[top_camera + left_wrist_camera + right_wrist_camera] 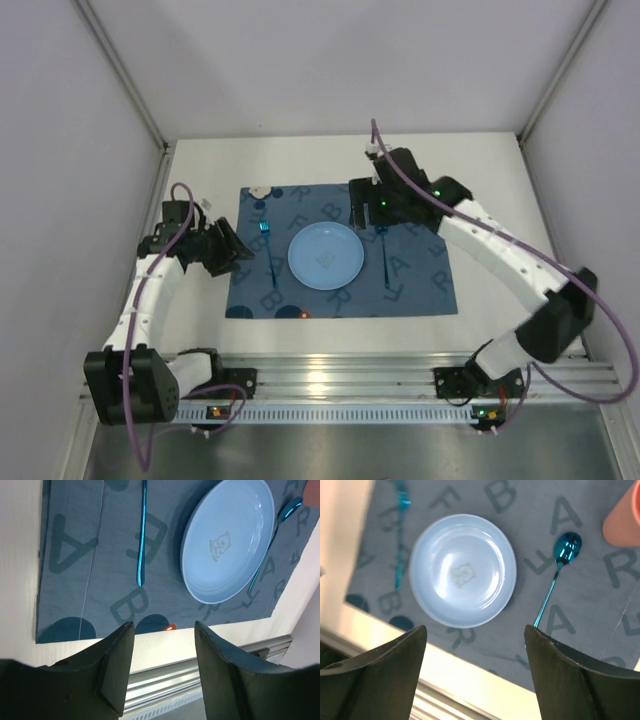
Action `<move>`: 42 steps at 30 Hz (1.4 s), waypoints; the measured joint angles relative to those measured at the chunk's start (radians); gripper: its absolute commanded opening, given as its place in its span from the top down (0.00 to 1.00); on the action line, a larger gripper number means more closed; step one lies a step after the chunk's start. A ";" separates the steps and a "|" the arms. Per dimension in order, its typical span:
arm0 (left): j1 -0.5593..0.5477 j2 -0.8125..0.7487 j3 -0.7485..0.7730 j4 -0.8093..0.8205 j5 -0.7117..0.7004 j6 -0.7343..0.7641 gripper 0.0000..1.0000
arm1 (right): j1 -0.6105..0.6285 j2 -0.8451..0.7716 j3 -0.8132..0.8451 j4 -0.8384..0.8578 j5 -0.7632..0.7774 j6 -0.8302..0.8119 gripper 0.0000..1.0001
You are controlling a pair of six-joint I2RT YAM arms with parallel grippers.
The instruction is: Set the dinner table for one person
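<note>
The white dinner table (480, 160) carries a dark blue lettered mat (420, 280). At the mat's middle lies a light blue plate (326, 255) with a small bear print (220, 544). A shiny blue fork (268, 245) lies left of the plate and a blue spoon (385, 255) lies right of it. My left gripper (162, 625) is open and empty, hovering off the mat's left edge. Above the mat's far side, near the spoon's bowl (567, 547), my right gripper (475, 627) is also open with nothing in it.
A peach-coloured cup (625, 520) shows at the corner of the right wrist view, beyond the spoon. A small pale cartoon face is printed at the mat's far left corner. An aluminium rail (340, 375) runs along the near edge. Grey walls enclose the table.
</note>
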 measured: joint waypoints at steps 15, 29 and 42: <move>-0.094 -0.014 0.183 0.122 -0.229 -0.039 0.29 | 0.024 -0.818 -0.530 0.217 0.230 -0.148 0.00; -0.192 -0.111 -0.497 1.024 -0.732 0.348 0.13 | 0.024 -1.017 -0.627 0.142 0.225 0.010 0.00; -0.142 0.342 -0.587 1.614 -0.728 0.409 0.14 | 0.024 -1.049 -0.479 -0.081 0.185 0.104 0.00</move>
